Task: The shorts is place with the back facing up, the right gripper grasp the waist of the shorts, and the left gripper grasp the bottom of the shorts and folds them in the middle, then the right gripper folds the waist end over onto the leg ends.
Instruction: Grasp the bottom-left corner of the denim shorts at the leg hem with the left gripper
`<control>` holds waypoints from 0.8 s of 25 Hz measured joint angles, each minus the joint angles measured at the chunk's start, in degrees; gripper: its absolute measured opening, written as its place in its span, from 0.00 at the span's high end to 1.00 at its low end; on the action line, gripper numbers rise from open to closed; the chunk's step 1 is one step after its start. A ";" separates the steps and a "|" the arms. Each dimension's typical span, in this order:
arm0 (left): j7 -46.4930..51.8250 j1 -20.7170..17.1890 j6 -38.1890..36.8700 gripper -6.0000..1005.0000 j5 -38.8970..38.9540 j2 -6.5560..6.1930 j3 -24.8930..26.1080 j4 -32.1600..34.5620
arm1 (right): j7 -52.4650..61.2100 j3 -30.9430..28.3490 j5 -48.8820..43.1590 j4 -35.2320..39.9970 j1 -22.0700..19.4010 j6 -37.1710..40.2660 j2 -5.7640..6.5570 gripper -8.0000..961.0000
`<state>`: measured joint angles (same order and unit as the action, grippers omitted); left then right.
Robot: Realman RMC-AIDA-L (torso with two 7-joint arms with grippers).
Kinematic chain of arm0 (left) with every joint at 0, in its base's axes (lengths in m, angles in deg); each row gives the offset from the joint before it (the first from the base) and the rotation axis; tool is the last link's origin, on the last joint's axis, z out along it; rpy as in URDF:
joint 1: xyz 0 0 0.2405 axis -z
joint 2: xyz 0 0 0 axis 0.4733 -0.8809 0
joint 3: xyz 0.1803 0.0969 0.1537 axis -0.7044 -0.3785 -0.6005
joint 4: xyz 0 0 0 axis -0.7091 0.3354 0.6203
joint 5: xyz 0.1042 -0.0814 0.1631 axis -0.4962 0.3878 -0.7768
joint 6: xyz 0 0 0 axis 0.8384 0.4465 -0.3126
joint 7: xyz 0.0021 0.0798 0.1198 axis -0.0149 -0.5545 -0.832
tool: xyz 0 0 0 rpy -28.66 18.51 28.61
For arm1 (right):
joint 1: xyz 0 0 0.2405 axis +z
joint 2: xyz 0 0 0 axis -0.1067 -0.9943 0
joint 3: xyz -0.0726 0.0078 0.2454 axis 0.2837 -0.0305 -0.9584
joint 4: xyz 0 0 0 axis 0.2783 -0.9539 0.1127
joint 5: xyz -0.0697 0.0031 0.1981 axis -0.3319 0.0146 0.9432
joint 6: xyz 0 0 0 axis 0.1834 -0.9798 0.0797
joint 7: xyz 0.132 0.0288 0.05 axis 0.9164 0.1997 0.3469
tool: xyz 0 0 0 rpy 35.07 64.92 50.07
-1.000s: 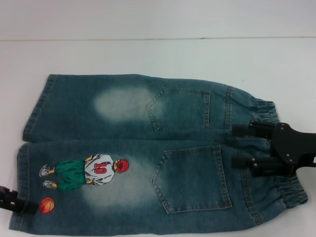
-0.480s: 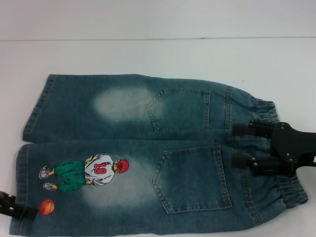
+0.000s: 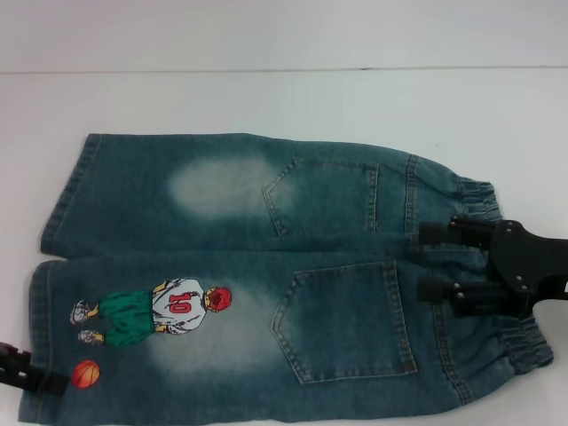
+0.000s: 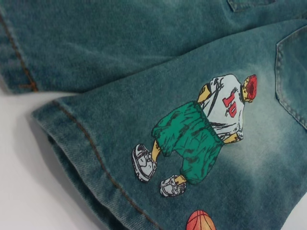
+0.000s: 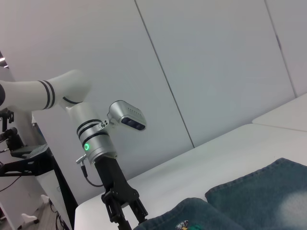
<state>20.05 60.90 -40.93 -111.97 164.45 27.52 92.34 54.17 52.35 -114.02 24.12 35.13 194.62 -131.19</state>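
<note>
We see the shorts [image 3: 266, 275] lying flat on the white counter [image 3: 284, 98], back side up, both back pockets showing. The waist [image 3: 497, 266] points toward our right side and the two leg hems [image 3: 53, 257] toward our left. The nearer leg carries the cartoon player [image 3: 151, 312] and the orange ball [image 3: 85, 374].

Nothing is folded yet — the legs lie side by side, full length, so both folds of the task are still ahead.

Our right claw [image 3: 430, 263] sits over the waist, its two black fingers spread with a strip of the gathered band between them. They look released rather than clenched; we judge that the grasp on the waist is not yet made.

Our left claw [image 3: 40, 377] is at the near corner of the printed leg, right at the hem beside the ball. In the head view only a dark bit of it shows at the edge, and in the right wrist view [image 5: 125, 211] it is seen from behind, low at the cloth — its fingers are parted.

What remains, as we judge it: take hold at both ends, fold the shorts in the middle, then bring the waist end over onto the leg ends.
</note>
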 joint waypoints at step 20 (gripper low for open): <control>0.11 0.83 2.06 0.16 0.42 0.44 -0.12 0.04 | 0.00 0.00 0.00 0.00 0.05 0.07 0.00 0.02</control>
<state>20.16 61.73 -38.87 -111.55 164.89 27.40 92.38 54.17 52.35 -114.02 24.12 35.18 194.69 -131.19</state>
